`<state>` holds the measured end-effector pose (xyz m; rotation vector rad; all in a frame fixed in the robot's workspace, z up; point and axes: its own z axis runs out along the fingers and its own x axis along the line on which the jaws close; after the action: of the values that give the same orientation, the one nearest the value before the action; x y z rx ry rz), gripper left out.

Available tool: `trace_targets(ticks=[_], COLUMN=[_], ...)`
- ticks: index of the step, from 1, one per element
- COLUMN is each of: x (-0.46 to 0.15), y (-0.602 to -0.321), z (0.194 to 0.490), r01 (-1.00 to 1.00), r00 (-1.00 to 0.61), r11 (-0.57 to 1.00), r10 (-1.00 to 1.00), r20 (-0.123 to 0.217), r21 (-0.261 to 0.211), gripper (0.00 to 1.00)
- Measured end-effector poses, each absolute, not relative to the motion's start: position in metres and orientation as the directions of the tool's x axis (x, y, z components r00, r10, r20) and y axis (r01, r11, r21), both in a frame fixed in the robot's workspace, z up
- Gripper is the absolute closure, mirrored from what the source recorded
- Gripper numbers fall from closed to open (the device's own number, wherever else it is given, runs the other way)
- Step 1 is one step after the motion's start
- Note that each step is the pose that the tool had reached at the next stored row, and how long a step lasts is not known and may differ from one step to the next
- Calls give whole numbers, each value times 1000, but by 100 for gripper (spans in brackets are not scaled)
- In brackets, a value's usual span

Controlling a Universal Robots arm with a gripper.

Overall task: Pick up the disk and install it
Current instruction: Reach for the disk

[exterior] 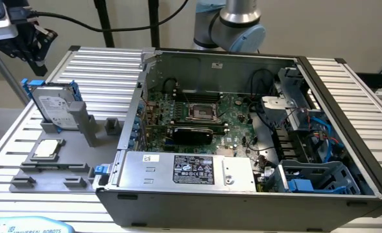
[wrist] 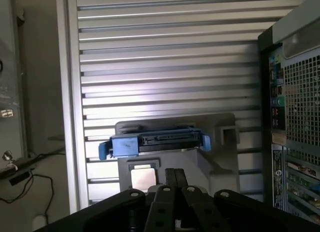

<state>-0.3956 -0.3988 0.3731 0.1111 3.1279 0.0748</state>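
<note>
Claw [wrist: 175, 173] fingers pressed together, empty, hanging clear above disk [exterior: 53, 103]. Disk upright in grey holder [exterior: 74, 160], near worktop [exterior: 107, 63] edge at exterior view's left. Risk: descent with fingers unparted strikes disk's top edge, tips it, knocks chip [exterior: 48, 148].

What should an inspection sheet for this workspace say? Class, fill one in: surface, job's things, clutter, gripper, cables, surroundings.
Surface: ribbed metal table, bearing a grey fixture and an open case.
Job's things: disk stands on edge in the fixture, outside the case.
Clutter: chip lying on the fixture.
Gripper: gripper shut, empty, above the disk and apart from it.
Cables: black cable at the gripper; blue cables inside the case.
Surroundings: arm behind the case; plain wall.
</note>
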Motion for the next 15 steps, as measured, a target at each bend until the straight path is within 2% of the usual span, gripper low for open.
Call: trace_targets(ticks=[15], x=[-424], y=[-393], z=[366], r01=[39], r00=[-999], r11=[998], r10=[39], r20=[-6], r21=[48], gripper=[89])
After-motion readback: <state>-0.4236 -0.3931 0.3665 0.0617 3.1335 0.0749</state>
